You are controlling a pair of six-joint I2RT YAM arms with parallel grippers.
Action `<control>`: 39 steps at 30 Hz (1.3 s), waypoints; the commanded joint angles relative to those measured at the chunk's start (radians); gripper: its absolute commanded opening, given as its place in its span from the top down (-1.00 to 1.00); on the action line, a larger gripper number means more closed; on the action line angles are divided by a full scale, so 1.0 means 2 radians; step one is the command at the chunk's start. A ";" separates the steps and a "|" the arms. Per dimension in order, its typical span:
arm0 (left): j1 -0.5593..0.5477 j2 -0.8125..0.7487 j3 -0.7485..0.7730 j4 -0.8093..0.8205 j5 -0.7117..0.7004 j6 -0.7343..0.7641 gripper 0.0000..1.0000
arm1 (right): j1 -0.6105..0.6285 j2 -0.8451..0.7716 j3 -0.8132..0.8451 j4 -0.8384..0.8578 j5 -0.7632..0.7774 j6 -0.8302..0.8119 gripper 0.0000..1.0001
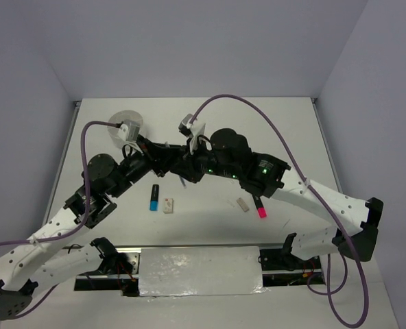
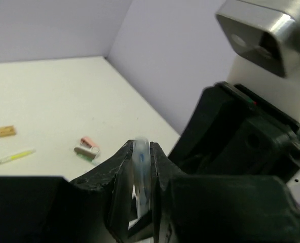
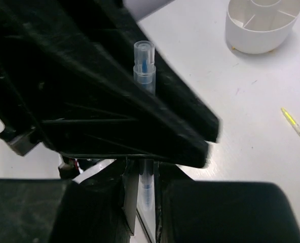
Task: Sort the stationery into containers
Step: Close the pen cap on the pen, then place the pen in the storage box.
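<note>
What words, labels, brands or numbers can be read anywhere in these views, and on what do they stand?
None legible. The marker, pink highlighter and clear pen show no lettering; any print on the white eraser is too small to read.

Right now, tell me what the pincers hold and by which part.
A clear pen. The right pincer clamps its shaft; the left pincer flanks it near one end, though whether it squeezes cannot be told.
</note>
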 commanded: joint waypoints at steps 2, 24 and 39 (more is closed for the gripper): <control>-0.006 0.029 0.036 -0.074 0.021 0.021 0.39 | 0.024 -0.026 -0.021 0.122 0.009 0.005 1.00; 0.112 0.235 0.193 -0.109 -0.406 0.130 1.00 | -0.127 -0.237 -0.297 0.141 0.154 0.095 -0.83; 0.284 0.447 0.282 0.109 -0.364 0.211 1.00 | -0.126 -0.254 -0.341 0.152 0.047 0.123 -0.83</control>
